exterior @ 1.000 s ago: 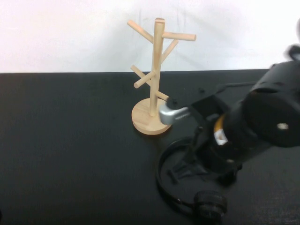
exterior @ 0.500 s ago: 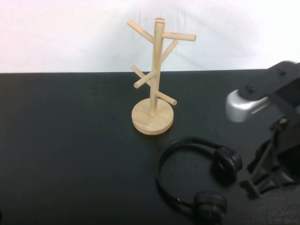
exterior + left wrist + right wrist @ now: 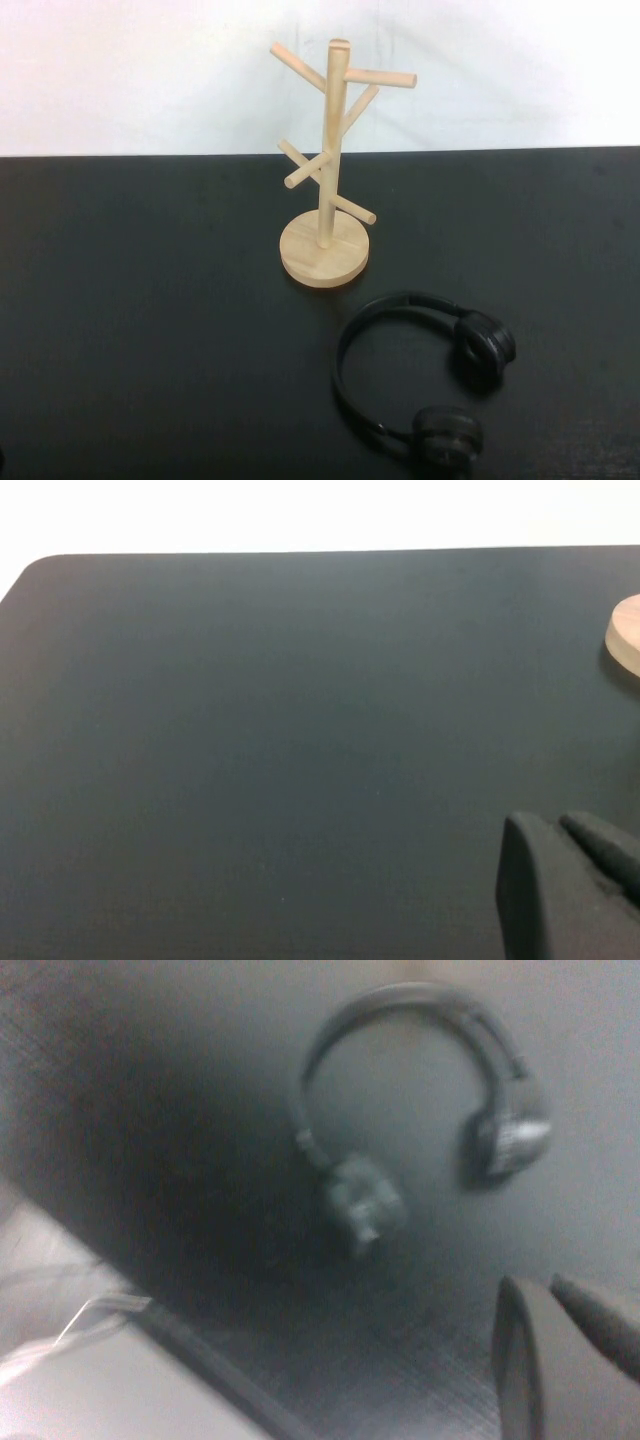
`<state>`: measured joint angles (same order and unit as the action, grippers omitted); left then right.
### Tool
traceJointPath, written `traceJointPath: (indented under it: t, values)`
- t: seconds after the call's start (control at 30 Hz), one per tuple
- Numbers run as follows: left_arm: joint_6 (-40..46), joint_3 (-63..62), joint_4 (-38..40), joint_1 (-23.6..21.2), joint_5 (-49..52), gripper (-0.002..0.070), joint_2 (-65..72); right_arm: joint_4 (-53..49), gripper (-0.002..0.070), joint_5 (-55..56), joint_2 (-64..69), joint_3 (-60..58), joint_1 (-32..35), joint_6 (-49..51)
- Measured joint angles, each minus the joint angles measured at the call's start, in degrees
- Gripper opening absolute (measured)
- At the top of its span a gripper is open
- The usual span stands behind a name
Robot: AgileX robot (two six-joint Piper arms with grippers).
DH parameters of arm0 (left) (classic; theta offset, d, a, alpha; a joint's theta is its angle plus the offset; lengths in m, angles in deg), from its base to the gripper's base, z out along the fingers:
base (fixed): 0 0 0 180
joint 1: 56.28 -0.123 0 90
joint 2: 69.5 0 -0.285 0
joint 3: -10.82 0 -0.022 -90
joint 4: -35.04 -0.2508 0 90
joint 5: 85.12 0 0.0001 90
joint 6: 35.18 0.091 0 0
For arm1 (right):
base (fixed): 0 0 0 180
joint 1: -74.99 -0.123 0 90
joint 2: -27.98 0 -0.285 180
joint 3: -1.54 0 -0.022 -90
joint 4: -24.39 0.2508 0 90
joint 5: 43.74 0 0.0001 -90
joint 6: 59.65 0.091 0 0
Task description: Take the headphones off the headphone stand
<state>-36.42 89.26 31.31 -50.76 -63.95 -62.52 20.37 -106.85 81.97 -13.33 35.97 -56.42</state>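
High view: headphones (image 3: pixel 415 385) flat on table (image 3: pixel 150 300), near bare headphone stand (image 3: pixel 326 170); left gripper (image 3: pixel 575 880), right gripper (image 3: pixel 560 1360) spread untellable.

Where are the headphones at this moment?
In the high view the headphones lie flat on the black table, off the headphone stand, in front of its base toward the robot's right. Neither gripper touches them.

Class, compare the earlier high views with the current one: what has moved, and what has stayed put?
The right arm, which covered the headphones a second ago, has pulled back out of the high view; its right hand now looks down on them from a distance. The headphones stay flat on the table beside the headphone stand, which has not moved. The left hand shows only in its wrist view.
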Motion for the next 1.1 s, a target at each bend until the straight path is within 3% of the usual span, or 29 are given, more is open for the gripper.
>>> traceJointPath:
  t: [0.13, 0.33, 0.53, 0.6, 0.77, 1.1]
  values:
    - [0.00, 0.00, 0.00, 0.00, 0.00, -0.0004, 0.00, 5.42, -0.0006, 16.56, -9.86, -15.33, 13.51, -8.18]
    - [0.00, 0.00, 0.00, 0.00, 0.00, -0.0004, 0.00, 10.58, -0.0007, 50.20, -25.77, -40.68, 31.79, -8.27]
    - [0.00, 0.00, 0.00, 0.00, 0.00, -0.0004, 0.00, 12.12, -0.0006, 66.48, -39.06, -59.54, 41.87, -8.27]
    - [0.00, 0.00, 0.00, 0.00, 0.00, -0.0004, 0.00, 12.12, -0.0006, 68.69, -42.26, -63.60, 42.75, -8.27]
    - [0.00, 0.00, 0.00, 0.00, 0.00, -0.0004, 0.00, 10.36, -0.0007, 59.66, -48.49, -63.88, 42.82, -9.42]
    - [0.00, 0.00, 0.00, 0.00, 0.00, -0.0004, 0.00, 3.30, -0.0007, 43.64, -48.49, -63.88, 42.82, -7.56]
